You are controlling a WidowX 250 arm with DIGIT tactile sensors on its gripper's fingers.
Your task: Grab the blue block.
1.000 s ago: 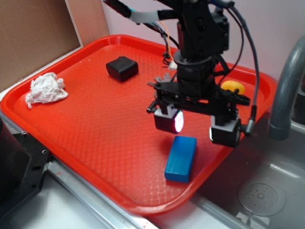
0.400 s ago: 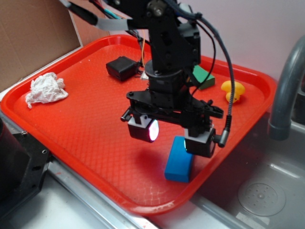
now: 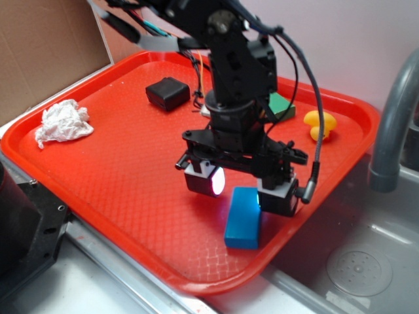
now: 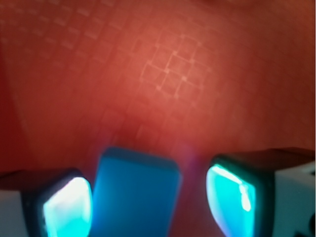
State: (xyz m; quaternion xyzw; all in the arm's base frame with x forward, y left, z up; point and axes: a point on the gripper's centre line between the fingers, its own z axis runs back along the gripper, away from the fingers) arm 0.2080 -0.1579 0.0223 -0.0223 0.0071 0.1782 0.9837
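I'm low over the red tray point(image 3: 118, 157) now, my pincer point(image 3: 241, 188) spread wide, nothing held. In my wrist view the blue block point(image 4: 136, 192) sits between my two glowing pads point(image 4: 66, 207), its near end poking up from six o'clock, closer to the left pad than to the right one.

From the outside camera the blue block point(image 3: 243, 217) lies near the tray's front-right rim, long axis running roughly twelve to six, and my right fingertip looks to be just beside its far end.

That's my worry. I'm only straddling the tip of it, not the middle. If I close here, I'd judge the pads catch just the end, and the block could pivot or squirt out toward six o'clock, toward the rim and the sink point(image 3: 366, 261) beyond. The off-centre spacing matters too: the left pad would reach it first and shove it sideways before the right one lands. But if I drop further with that right finger beside the block, it should slide down alongside.

The black block point(image 3: 167, 93), green block point(image 3: 281, 104) and yellow duck point(image 3: 320, 123) sit well apart at twelve o'clock, no trouble there.
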